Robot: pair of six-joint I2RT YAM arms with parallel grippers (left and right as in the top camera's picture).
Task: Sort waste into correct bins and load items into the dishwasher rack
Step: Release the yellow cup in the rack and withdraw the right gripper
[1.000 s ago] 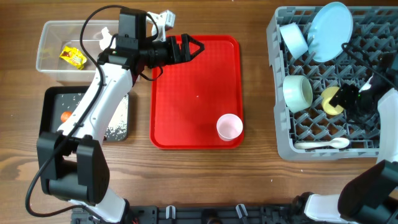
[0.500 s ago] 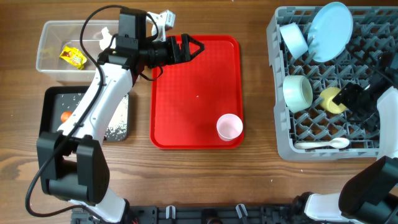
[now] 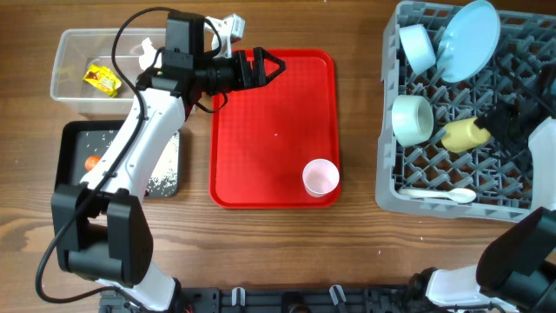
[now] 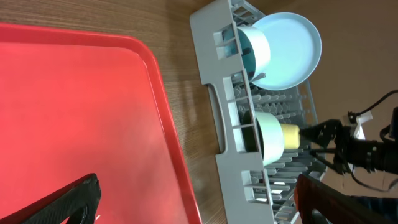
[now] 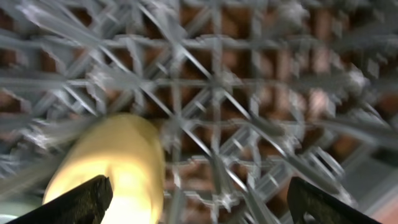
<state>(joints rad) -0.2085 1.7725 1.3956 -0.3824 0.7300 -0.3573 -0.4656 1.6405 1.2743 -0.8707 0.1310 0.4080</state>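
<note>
The grey dishwasher rack (image 3: 391, 187) at the right holds the pale blue plate (image 3: 470, 36), the light blue bowl (image 3: 417, 48), the mint green bowl (image 3: 410, 118), the yellow cup (image 3: 464, 135) on its side and the white spoon (image 3: 443, 195). My right gripper (image 3: 511, 117) is open inside the rack, just right of the yellow cup (image 5: 112, 165), which lies by its left finger. The pink cup (image 3: 321, 177) stands on the red tray (image 3: 269, 122). My left gripper (image 3: 265, 68) is open and empty above the tray's far edge.
The clear tub (image 3: 69, 91) at the far left holds a yellow wrapper (image 3: 102, 79) and white tissue (image 3: 143, 49). The black tray (image 3: 71, 143) below it holds the carrot (image 3: 91, 162) and rice (image 3: 162, 182). The left wrist view shows the rack (image 4: 233, 124) beyond the red tray (image 4: 74, 112).
My right gripper has drawn back to the right, away from the yellow cup, which now lies on its side. The rack and its load have shifted a little. The left arm has not moved.
</note>
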